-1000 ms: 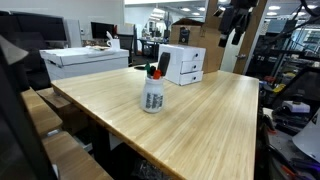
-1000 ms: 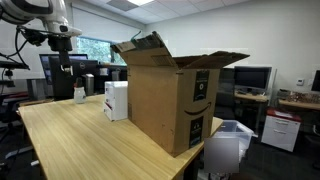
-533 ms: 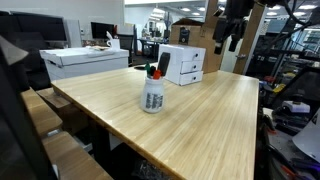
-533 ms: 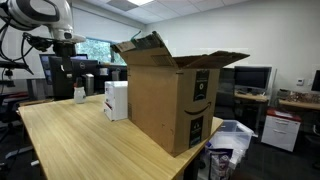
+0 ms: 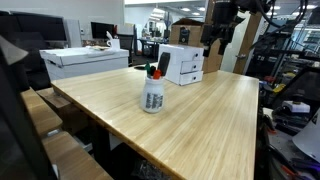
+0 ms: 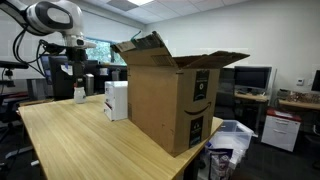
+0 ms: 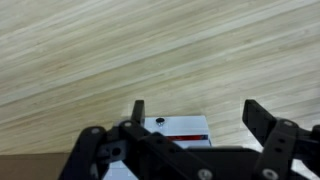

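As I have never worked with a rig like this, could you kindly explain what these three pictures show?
The machine is a single robot arm with a two-finger gripper at its end. Two pictures come from cameras standing in the room, which look at the same wooden table from different places. The third comes from a camera on the wrist that looks down past the fingers. On the table stand a white jar with markers in it, a small white box and a large open cardboard box. The gripper hangs in the air near the small white box with its jaws wide open, and it holds nothing.
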Robot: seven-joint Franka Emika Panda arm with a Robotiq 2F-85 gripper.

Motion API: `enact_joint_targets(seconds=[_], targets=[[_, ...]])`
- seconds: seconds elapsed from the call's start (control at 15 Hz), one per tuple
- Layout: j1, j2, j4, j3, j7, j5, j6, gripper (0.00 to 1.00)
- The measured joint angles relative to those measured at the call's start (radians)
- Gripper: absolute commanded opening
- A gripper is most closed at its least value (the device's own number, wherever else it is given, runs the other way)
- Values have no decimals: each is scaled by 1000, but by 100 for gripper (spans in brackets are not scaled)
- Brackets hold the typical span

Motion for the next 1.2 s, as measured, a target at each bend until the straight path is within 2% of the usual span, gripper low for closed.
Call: enact_joint_targets(seconds=[0.53,0.8,1.2], targets=[[1,120,58,-61,-66,3,84,100],[3,129,57,-110,-180,13,159,100],[3,124,39,-126,-224,12,171,100]])
